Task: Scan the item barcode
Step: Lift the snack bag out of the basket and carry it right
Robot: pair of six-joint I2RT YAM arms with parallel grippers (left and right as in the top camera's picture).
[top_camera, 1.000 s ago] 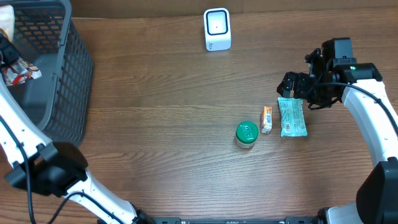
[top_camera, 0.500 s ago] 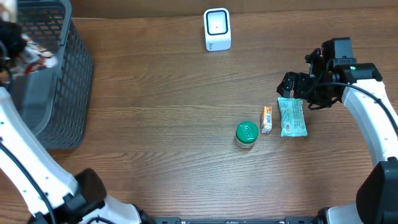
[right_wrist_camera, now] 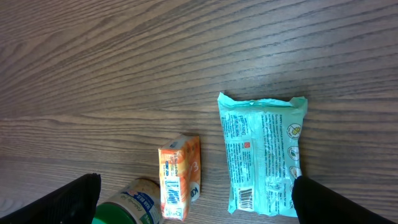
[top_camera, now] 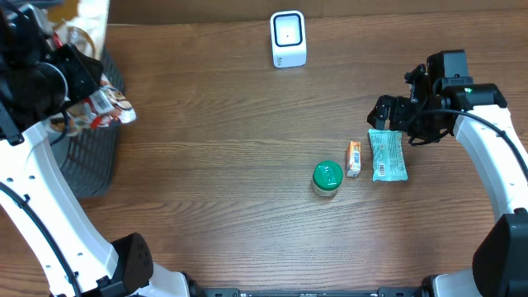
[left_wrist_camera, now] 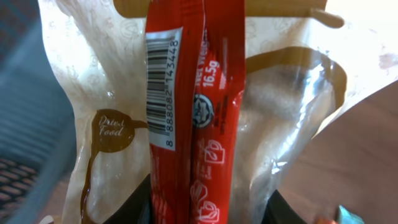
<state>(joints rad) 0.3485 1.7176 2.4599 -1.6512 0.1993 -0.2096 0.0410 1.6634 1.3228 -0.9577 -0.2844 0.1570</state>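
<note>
Red and cream plastic fills the gap between the fingers of my left gripper: its jaws are narrowed onto a snack packet. The barcode, printed on a white strip, faces the wrist camera just above the grip. Behind and below that gripper sits the grey mesh basket, and the white scanner stands well off towards the far middle of the wooden table.

My right gripper hangs with its jaws spread wide and nothing between them. Below it lies a teal wipes pack, close to one finger. An orange box lies just beside the pack, and a green-lidded jar near the other finger.
</note>
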